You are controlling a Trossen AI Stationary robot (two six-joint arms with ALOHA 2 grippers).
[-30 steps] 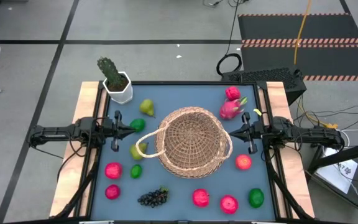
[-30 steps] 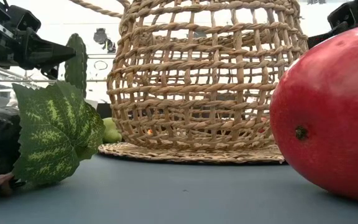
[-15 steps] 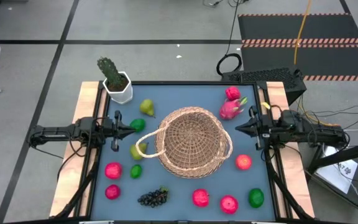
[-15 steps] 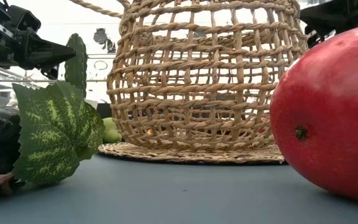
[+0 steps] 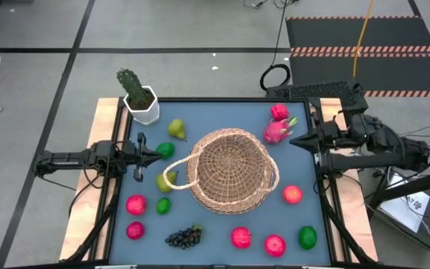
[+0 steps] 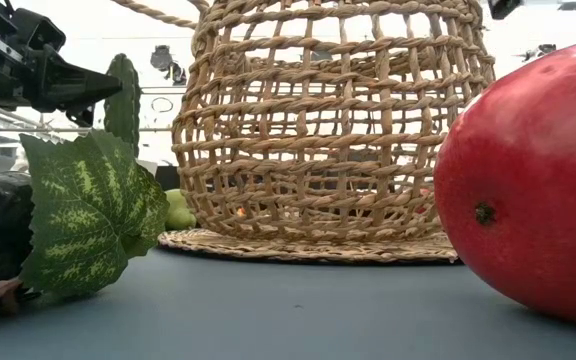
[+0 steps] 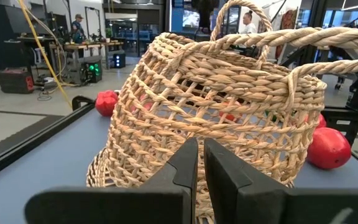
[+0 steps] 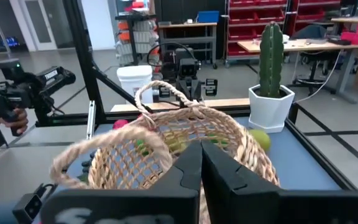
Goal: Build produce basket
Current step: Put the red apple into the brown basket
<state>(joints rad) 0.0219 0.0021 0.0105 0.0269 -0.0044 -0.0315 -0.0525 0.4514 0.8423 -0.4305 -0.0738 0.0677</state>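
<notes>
The tan woven basket [image 5: 232,169] stands on its flat base at the middle of the blue table, with nothing showing inside it. The produce lies loose around it: pears [image 5: 176,128], limes [image 5: 163,205], red apples [image 5: 136,204], a grape bunch [image 5: 184,237] and a pink dragon fruit [image 5: 277,131]. My left gripper [image 5: 160,152] is shut and empty, raised at the basket's left side above a lime [image 5: 167,149]. My right gripper [image 5: 293,142] is shut and empty, raised at the basket's far right beside the dragon fruit. Both wrist views look at the basket past shut fingers.
A white pot with a green cactus [image 5: 136,93] stands at the table's far left corner. Apples [image 5: 240,237] and a lime [image 5: 307,237] lie along the near edge, and one apple [image 5: 293,194] lies right of the basket. Wooden rails [image 5: 99,149] run along both sides.
My right gripper has risen and drawn back from the basket's right rim toward the table's far right, leaving the low view at its top. It has stayed shut. The basket and the fruits have not moved.
</notes>
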